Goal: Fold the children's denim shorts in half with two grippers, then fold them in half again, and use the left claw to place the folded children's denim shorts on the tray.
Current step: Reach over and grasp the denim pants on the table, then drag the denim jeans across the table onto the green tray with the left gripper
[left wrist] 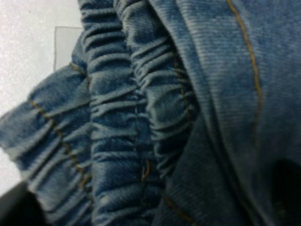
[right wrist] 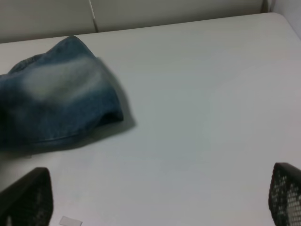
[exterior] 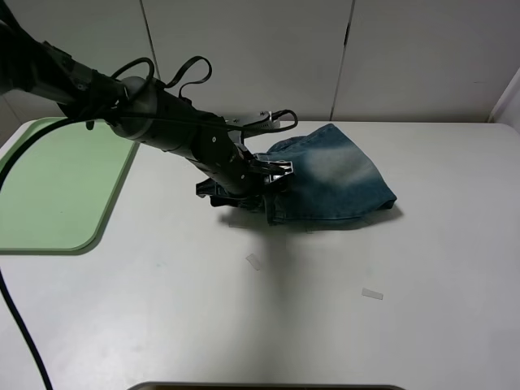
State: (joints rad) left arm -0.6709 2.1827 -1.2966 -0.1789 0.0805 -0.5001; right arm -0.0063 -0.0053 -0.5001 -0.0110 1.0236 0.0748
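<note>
Folded faded-blue children's denim shorts (exterior: 333,179) near the white table's (exterior: 268,325) far edge, left gripper (exterior: 272,183) at their gathered waistband, grip unclear, right gripper (right wrist: 160,197) spread wide, pale-green plastic tray (exterior: 57,187) at left edge

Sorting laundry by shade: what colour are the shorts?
Faded blue denim shorts with a pale bleached patch, clearest in the exterior high view.

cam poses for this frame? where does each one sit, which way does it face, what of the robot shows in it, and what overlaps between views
Exterior high: mounted above the table, looking down and across toward the back wall; shows the left arm, its left pincer at the denim shorts, and the tray.
Left wrist: on the left arm, pressed close to the shorts' gathered waistband; only dark blurs of the pincer at the frame corners.
Right wrist: on the right arm, held back, looking across the table; right pincer fingers wide apart.
Shared: the shorts appear in all three.
</note>
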